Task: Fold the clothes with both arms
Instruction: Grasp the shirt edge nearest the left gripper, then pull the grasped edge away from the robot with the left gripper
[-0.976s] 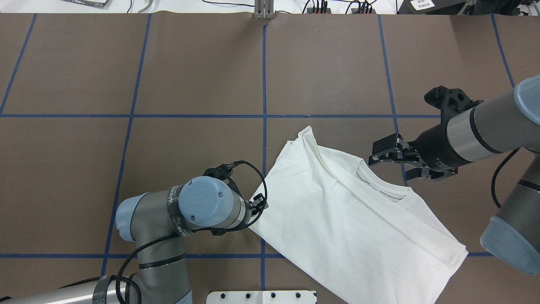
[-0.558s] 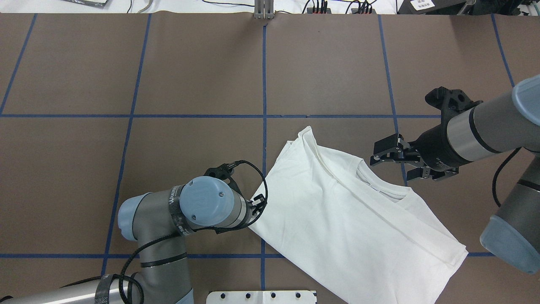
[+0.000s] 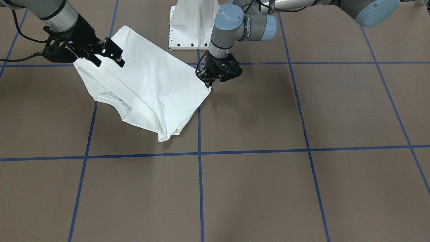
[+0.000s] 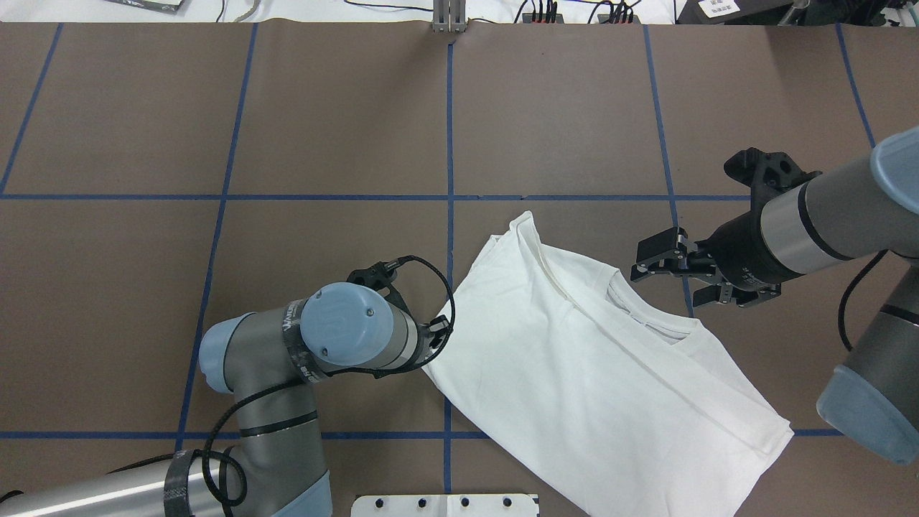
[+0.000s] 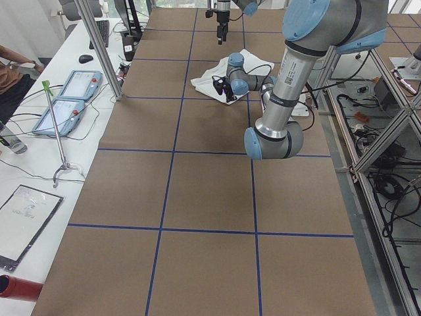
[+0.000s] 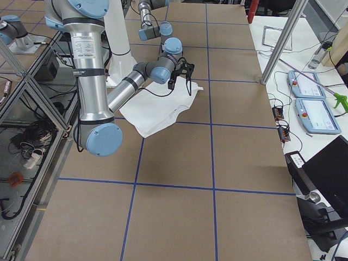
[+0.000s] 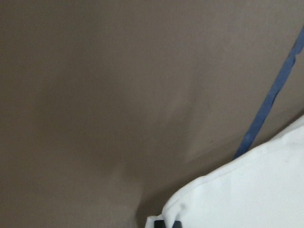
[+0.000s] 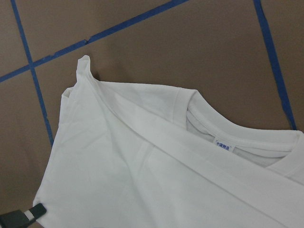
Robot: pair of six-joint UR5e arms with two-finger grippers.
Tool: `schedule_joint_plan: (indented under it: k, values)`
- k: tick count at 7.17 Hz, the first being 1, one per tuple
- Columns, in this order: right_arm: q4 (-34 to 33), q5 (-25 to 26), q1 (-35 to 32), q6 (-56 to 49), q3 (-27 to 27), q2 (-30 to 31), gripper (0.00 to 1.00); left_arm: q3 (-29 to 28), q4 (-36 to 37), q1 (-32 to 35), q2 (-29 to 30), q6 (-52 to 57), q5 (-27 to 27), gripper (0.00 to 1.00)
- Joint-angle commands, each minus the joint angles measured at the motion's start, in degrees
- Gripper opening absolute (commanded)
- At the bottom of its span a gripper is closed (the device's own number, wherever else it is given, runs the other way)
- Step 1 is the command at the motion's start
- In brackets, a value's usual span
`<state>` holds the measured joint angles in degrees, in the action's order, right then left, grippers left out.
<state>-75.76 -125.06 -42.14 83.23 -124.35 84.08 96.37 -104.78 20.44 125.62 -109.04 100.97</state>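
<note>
Shirt (image 4: 574,373): white, half-folded, flat on table (image 4: 323,129), robot-side, toward robot's right. Likely light, limp, wrinkle-prone cotton; grip at corners or hem, both ends together. Left tool (image 3: 208,80): at shirt's side corner, apparently pinching it, closure partly hidden. Right tool (image 4: 664,286): jaws wide, empty, hovering by neckline (image 8: 228,137).

The shirt (image 4: 596,373) lies on the tabletop (image 4: 323,129) near the robot's edge, right of the middle, just beside the base (image 4: 445,505). The left gripper (image 3: 209,82) is at its left corner. The right gripper (image 4: 664,283) is by the neck side, toward the right end.
</note>
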Motion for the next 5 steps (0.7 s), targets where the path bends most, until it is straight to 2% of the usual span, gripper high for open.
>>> schedule_joint_plan:
  k: [1,3,4,5]
  values:
    - [0.0,1.6,0.1,-0.1,0.8,-0.1,1.00,0.0,0.6,6.2,0.0,0.1,4.2,0.00]
    - [0.0,2.3,0.4,0.0,2.1,-0.8,1.00,-1.0,2.2,13.5,0.0,8.1,4.4,0.00]
    - [0.0,4.4,0.8,0.0,2.4,-1.5,1.00,-3.0,1.6,16.4,0.2,9.9,4.5,0.00]
    - [0.0,5.7,0.9,0.0,3.9,-3.4,1.00,-7.5,0.8,18.2,3.2,12.0,4.4,0.00]
